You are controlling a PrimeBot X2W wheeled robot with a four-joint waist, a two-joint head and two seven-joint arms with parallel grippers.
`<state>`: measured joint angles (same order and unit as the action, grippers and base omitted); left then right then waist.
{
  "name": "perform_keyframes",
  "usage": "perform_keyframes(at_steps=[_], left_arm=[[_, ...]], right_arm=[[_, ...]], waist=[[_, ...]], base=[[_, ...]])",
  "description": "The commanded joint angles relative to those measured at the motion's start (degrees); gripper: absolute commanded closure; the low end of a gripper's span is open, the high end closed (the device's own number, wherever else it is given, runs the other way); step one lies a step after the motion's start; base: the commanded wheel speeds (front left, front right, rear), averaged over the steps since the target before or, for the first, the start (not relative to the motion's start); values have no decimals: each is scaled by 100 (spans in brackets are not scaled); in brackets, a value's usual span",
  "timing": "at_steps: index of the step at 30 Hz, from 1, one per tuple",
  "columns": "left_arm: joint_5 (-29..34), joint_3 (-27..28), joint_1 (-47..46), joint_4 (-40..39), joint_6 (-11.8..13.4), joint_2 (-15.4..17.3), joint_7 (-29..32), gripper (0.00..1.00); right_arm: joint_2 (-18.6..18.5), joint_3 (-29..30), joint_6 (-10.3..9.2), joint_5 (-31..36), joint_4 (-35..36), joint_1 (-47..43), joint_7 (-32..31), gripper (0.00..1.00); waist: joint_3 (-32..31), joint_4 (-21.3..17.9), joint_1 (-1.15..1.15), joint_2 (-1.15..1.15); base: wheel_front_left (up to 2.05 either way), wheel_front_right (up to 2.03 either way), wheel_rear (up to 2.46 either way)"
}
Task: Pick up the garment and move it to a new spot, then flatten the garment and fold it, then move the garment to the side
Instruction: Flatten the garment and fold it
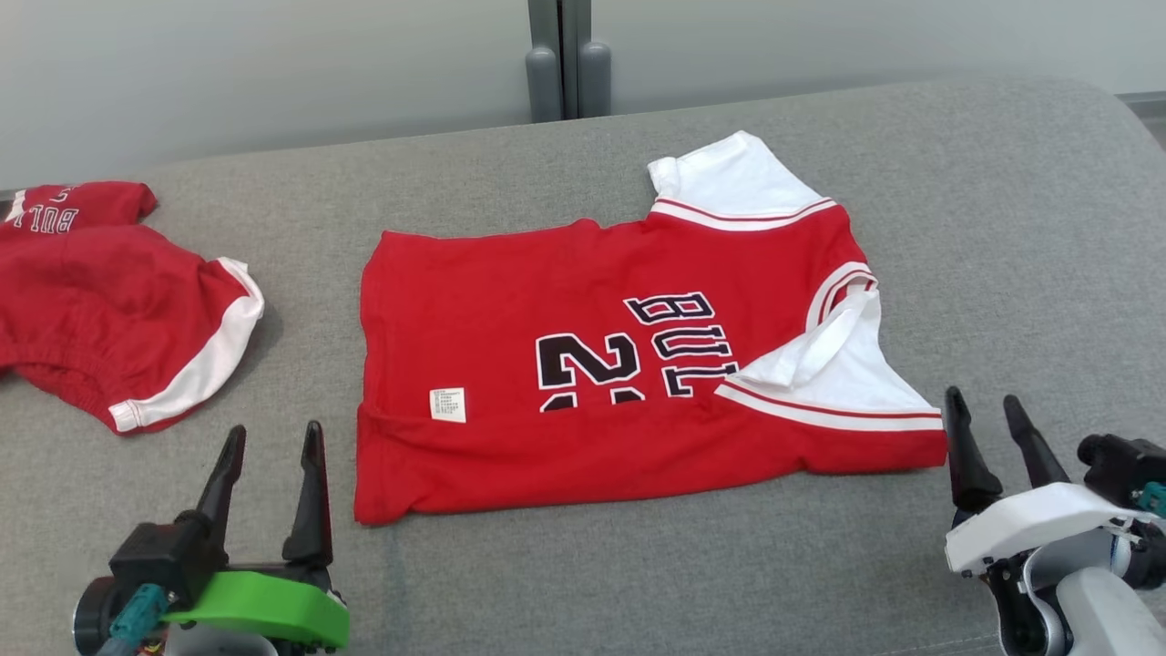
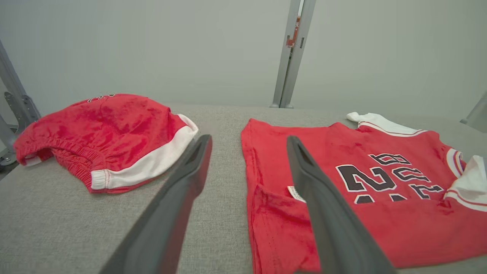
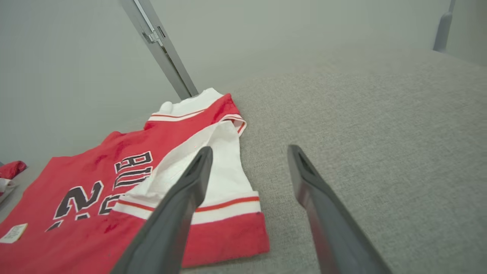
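Sideways, garment [image 1: 592, 392] lying left-right, collar [image 1: 843, 305] rightward

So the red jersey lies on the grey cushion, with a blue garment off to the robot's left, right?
Not quite: the garment to the left is red with white trim, not blue, as the head view shows. The red jersey does lie on the grey cushion.

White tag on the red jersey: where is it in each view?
Head view: white tag lower left on the jersey, near its hem.
Left wrist view: tag at centre, edge behind a dark finger.
Right wrist view: tag in bottom left corner.
Shared landmark: black number 2 beside it.
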<state>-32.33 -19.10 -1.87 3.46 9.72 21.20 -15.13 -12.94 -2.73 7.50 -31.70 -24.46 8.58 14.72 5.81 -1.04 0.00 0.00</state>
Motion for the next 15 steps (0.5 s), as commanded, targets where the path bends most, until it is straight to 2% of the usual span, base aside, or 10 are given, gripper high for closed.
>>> perform_keyframes(at_steps=[1, 4, 10, 15], left_arm=[[5, 8, 22, 155, -92, -59, 2, 0], [-84, -110, -187, 703, -263, -165, 78, 0], [-339, -453, -682, 1803, -651, -390, 820, 0], [-489, -647, -1018, 2437, -930, -560, 1226, 0]], right_arm=[[-32, -72, -2, 67, -122, 122, -59, 0], [-61, -196, -2, 55, -525, 304, -352, 0], [-28, -355, -3, -29, -1288, 660, -1034, 0], [1, -511, -4, -144, -1538, 797, -1282, 0]], waist=[[28, 19, 0, 0], [49, 52, 0, 0], [93, 128, 0, 0], [131, 128, 0, 0]], base=[[0, 0, 0], [0, 0, 0], [0, 0, 0], [0, 0, 0]])
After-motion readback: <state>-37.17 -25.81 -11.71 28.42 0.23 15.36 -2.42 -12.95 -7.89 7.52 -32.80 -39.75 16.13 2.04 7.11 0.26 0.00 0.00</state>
